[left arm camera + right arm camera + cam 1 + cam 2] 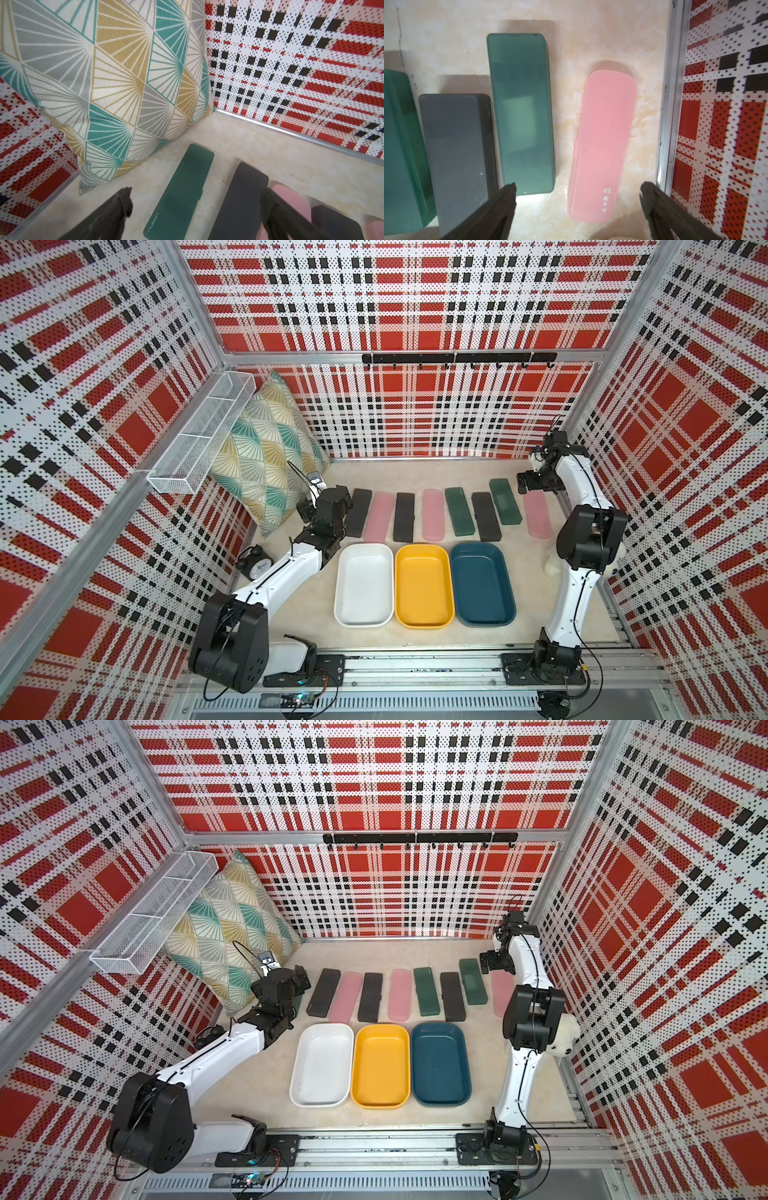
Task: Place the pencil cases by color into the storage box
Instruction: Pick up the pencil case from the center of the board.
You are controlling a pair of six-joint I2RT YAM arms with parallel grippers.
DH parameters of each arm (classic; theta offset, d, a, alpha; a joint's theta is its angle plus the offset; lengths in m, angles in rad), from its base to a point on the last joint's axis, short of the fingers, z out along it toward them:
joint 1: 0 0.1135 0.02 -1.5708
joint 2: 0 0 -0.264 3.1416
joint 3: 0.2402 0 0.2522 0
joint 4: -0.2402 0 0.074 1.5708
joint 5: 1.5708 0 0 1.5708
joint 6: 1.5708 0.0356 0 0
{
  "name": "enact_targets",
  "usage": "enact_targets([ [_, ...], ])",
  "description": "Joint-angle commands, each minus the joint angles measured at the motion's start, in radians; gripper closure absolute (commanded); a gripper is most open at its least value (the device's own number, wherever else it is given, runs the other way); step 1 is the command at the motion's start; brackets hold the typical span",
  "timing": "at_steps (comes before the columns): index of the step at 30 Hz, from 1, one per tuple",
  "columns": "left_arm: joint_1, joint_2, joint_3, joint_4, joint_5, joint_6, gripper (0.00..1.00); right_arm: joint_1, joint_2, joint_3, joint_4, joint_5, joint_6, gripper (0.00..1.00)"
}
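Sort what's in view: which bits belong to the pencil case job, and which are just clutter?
Job:
- green cases
- black cases
- pink cases
- white tub
- yellow tub
- blue tub

Clutter:
- pillow
- wire basket
- clock
- hook rail
- plush toy

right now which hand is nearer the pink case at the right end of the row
Right. The right hand hangs open over that pink case; the left hand is open at the row's other end, above a green case.
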Motion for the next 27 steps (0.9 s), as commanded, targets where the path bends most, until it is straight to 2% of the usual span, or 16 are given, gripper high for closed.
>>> enact_targets([
  [1,-0.005,0.027,0.050,-0.060,0.038,-0.028,0.00,-0.034,0.040,0.051,-0.021,-0.032,0.005,0.00],
  [9,-0.014,0.084,0.085,-0.070,0.047,-0.038,0.01,-0.062,0.117,0.086,-0.007,-0.028,0.024,0.00],
  [27,-0.015,0.113,0.105,-0.067,0.082,-0.032,0.01,-0.073,0.169,-0.012,0.110,-0.031,0.059,0.00],
])
